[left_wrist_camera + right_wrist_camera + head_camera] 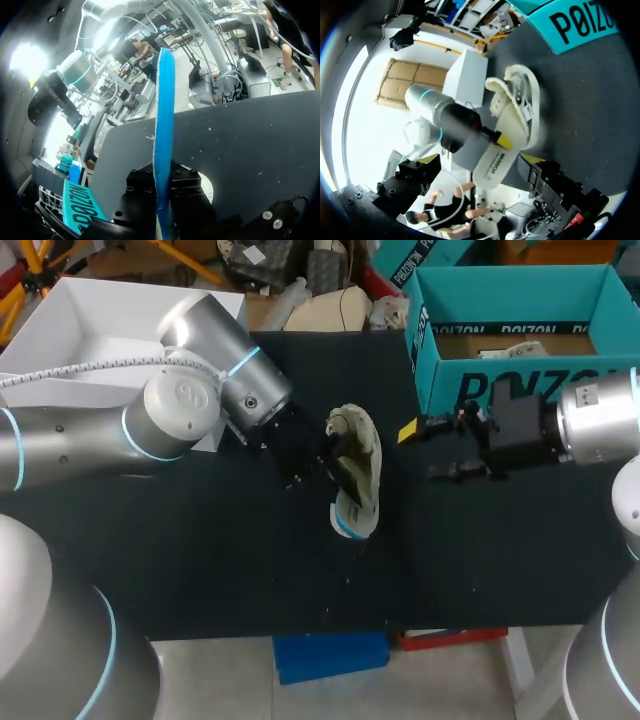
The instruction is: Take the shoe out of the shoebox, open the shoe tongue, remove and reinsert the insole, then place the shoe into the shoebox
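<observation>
Left hand [163,197], fingers clamped on the blue-backed insole [163,115], holds it edge-on at the mouth of the cream shoe [360,455], which stands upright on the black surface [200,570]. Right hand [437,450], fingers apart and empty, hangs just beside the shoe. Teal shoebox [500,390] stands behind it. Judged step: insole handling. Keep the insole aligned with the opening and brace the shoe.
</observation>
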`<state>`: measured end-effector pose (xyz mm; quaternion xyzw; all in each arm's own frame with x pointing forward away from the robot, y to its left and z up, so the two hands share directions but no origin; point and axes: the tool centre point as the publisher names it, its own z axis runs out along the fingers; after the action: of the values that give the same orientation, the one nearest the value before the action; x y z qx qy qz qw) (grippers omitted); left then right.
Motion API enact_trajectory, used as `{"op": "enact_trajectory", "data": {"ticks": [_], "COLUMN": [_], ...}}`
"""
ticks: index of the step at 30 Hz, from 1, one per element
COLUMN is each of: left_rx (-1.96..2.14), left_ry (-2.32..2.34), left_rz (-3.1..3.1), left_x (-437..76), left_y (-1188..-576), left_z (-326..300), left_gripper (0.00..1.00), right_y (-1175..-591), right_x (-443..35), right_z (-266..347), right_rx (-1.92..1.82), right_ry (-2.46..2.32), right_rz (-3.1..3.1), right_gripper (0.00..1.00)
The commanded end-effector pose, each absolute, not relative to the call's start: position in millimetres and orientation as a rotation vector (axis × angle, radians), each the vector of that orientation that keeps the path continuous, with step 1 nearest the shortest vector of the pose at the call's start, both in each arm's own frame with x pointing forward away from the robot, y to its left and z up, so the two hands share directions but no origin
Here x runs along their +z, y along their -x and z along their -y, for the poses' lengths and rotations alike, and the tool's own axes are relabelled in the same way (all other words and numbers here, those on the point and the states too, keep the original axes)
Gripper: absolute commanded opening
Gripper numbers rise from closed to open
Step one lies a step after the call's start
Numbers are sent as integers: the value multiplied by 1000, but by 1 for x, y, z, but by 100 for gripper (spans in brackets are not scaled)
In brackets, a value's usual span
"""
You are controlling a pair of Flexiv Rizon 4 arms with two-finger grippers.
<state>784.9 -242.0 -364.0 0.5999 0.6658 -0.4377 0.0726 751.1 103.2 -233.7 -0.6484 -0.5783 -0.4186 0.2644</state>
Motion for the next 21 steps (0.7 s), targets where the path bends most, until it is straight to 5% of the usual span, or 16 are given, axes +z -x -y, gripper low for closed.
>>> {"op": "enact_trajectory", "data": {"ticks": [1, 21], "left_rx": [-1332, -1203], "left_ry": [-1808, -1716], "left_rz": [-1994, -2010], "left_x": [-372, -382], "left_y": [-798, -839], "left_z": [246, 249], "left_gripper": [0, 0], "right_y": [-751, -751], "right_x": [-233, -233], "right_z": [-104, -104], "right_rx": [-1128, -1128], "right_ry": [1755, 1755], "right_rz": [1564, 1564], "right_gripper": [100, 100]}}
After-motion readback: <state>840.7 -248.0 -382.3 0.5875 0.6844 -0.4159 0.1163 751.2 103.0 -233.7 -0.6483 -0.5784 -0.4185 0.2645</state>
